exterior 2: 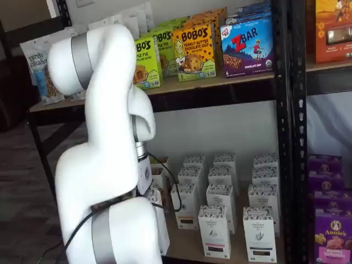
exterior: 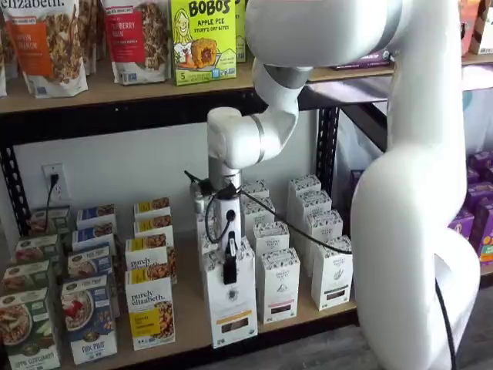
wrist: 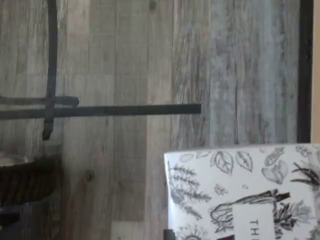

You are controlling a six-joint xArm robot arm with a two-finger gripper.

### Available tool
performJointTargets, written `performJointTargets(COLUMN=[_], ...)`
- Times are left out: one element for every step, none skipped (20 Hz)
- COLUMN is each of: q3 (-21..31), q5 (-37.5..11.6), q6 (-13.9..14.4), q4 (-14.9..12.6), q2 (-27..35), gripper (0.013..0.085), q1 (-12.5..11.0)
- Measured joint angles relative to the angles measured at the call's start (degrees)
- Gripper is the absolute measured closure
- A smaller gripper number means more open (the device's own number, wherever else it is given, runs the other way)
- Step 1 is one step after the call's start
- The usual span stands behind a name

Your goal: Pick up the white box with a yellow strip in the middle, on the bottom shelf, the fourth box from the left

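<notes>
The gripper (exterior: 229, 266) has its black fingers closed on the top of the white box (exterior: 231, 304), which hangs over the floor just in front of the bottom shelf (exterior: 192, 327), beside the purely elizabeth box (exterior: 152, 312). The grip covers only the top edge, so the tall carton could likely swing or slip free. A tilt might knock the neighbouring white cartons (exterior: 279, 284).

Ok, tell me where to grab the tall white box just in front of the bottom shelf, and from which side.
Grip the white box at its speckled top end, from above: it is upright, tall and narrow, with other cartons close beside it. The pincer is shut on it there.
</notes>
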Motion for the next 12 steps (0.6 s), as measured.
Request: performJointTargets(q3=[0.3, 0.5, 0.9, 1.3, 1.7, 2.0, 2.3, 2.6, 2.9, 3.2, 3.5, 3.8], q5=[-0.5, -0.8, -1.4, -2.3, -3.0, -3.5, -3.7, -3.9, -4.0, -4.1, -4.1, -4.2], q6=[-0.6, -0.7, -0.2, 0.4, 0.8, 0.9, 1.0, 1.0, 1.1, 1.1, 1.1, 1.1], q4=[0.7, 0.8, 0.4, -0.2, -0.7, -0.8, -0.9, -1.0, -1.2, -1.3, -1.4, -1.5], q2=[-0.3, -0.6, -0.8, -1.1, -1.4, -1.6, -1.9, -2.2, -2.5, -2.8, -3.2, -3.5], gripper=[0.049, 0.049, 0.049, 0.049, 0.049, 0.049, 0.049, 0.049, 0.049, 0.049, 0.049, 0.049], q1=[0.0, 0.0, 0.1, 0.3, 0.4, 0.4, 0.4, 0.4, 0.3, 0.2, 0.1, 0.0])
